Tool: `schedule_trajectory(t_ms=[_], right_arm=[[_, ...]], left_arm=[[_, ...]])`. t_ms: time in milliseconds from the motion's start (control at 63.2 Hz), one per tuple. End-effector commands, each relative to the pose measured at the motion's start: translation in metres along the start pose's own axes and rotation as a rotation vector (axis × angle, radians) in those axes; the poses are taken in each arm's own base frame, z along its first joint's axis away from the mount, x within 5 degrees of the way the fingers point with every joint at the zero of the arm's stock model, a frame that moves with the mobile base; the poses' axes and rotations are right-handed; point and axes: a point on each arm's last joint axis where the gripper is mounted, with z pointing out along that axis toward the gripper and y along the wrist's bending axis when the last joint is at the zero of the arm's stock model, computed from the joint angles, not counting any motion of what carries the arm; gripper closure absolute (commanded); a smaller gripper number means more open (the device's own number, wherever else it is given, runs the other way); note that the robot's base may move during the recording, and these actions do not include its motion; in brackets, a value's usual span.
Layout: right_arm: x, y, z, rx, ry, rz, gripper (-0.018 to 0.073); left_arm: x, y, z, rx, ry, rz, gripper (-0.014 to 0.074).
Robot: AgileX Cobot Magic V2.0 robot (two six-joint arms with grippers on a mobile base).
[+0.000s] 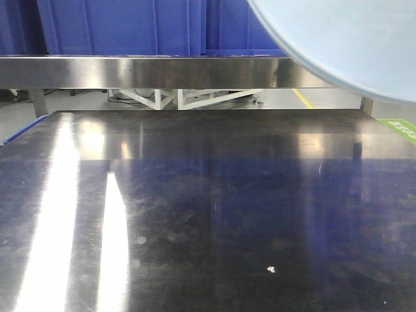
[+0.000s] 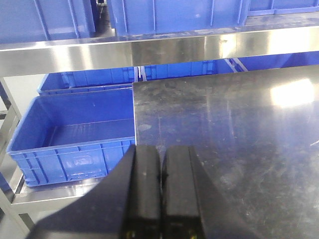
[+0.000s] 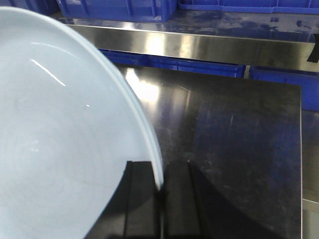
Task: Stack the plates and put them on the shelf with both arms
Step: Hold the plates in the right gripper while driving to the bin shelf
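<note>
A pale bluish-white plate (image 3: 65, 144) fills the left of the right wrist view, held up above the dark tabletop (image 3: 239, 139). My right gripper (image 3: 160, 184) is shut on its rim, one finger inside the plate and one outside. The same plate (image 1: 351, 39) shows at the top right of the front view, in front of the shelf (image 1: 143, 71). My left gripper (image 2: 161, 172) is shut with nothing between its fingers, hanging over the tabletop's left edge (image 2: 134, 124). Whether one plate or a stack is held cannot be told. The shelf rail (image 2: 149, 52) crosses the left wrist view.
Blue crates (image 1: 123, 26) stand on the shelf's upper tier. An open blue crate (image 2: 70, 134) sits on a lower tier left of the table, another (image 2: 89, 79) behind it. A small white crumb (image 1: 271, 268) lies on the tabletop (image 1: 208, 214).
</note>
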Motion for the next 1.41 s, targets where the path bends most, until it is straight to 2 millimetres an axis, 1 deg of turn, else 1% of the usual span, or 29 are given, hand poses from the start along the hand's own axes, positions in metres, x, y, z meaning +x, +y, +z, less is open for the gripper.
schedule_trajectory(t_ms=[0, 1392], right_arm=[[-0.019, 0.0007, -0.0058, 0.007, -0.141, 0.004, 0.0503], [-0.019, 0.0007, -0.0058, 0.007, -0.141, 0.004, 0.0503]], left_arm=[[-0.0164, 0.0, -0.0026, 0.002, -0.108, -0.006, 0.0512], [-0.0164, 0.0, -0.0026, 0.002, -0.108, -0.006, 0.0512]])
